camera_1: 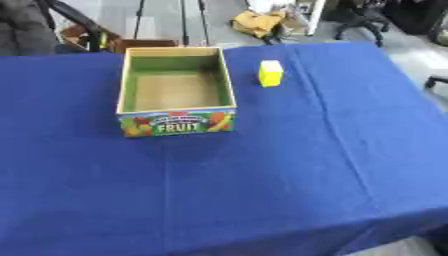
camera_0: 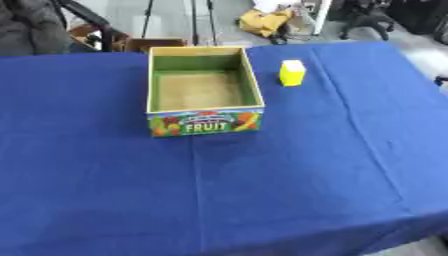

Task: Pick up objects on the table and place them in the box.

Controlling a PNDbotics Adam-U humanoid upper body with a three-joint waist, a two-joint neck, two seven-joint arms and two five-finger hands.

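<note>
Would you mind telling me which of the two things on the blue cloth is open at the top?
The box marked FRUIT: its top is open and its inside shows bare. The yellow block to its right is a closed solid shape, standing apart from it.

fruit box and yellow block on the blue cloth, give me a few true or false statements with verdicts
1. The open cardboard box with the FRUIT label holds nothing. True.
2. The small yellow block lies inside the box. False: it stands on the blue tablecloth, outside the box.
3. The block is on the box's right side, apart from its wall. True.
4. A robot hand is holding the block. False: no hand shows in either view.
5. The box lies tipped on its side. False: it sits upright, opening upward.
</note>
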